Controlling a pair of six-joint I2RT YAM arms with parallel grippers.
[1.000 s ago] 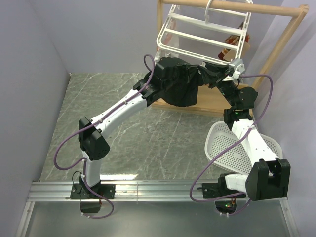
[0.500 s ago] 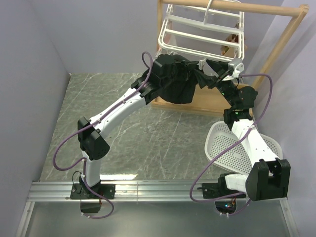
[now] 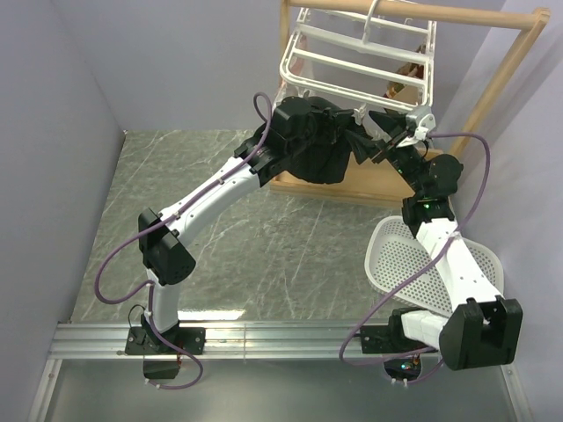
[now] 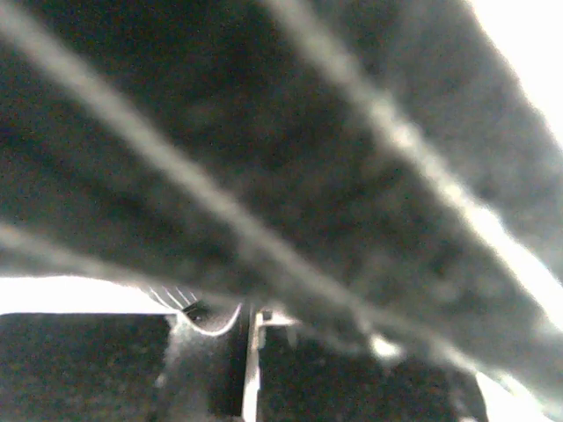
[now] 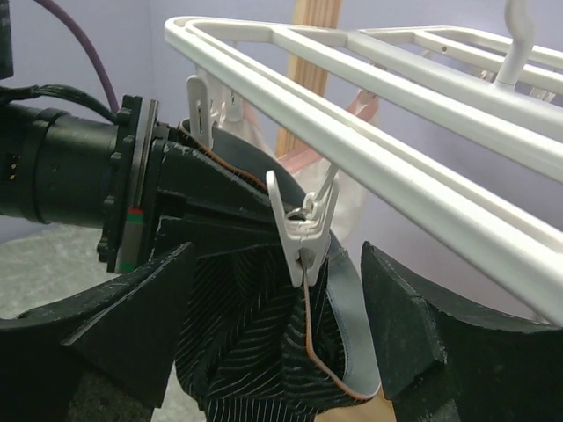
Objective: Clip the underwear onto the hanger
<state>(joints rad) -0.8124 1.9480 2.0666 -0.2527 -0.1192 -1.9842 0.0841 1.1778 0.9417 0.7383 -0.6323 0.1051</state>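
Note:
The white hanger (image 3: 352,66) hangs by its hook from a wooden frame; its bars cross the right wrist view (image 5: 369,149). The black underwear (image 3: 321,163) hangs below its near edge. In the right wrist view a white clip (image 5: 303,233) is clamped on the underwear's (image 5: 255,352) orange-trimmed waistband. My left gripper (image 3: 347,132) is shut on the fabric just left of the clip (image 5: 220,207). Blurred black fabric (image 4: 264,158) fills the left wrist view above that gripper (image 4: 251,352). My right gripper (image 3: 383,136) is open, its fingers (image 5: 132,325) standing either side of the clip without touching it.
The light wooden frame (image 3: 501,70) and its tray base (image 3: 369,185) stand behind the arms. A whitish pouch with red edging (image 5: 352,189) and a brown item (image 3: 400,88) hang on the rack. A white perforated basket (image 3: 400,259) lies under the right arm.
My right gripper has opened. The rack has shifted slightly. The left gripper has risen slightly with the underwear.

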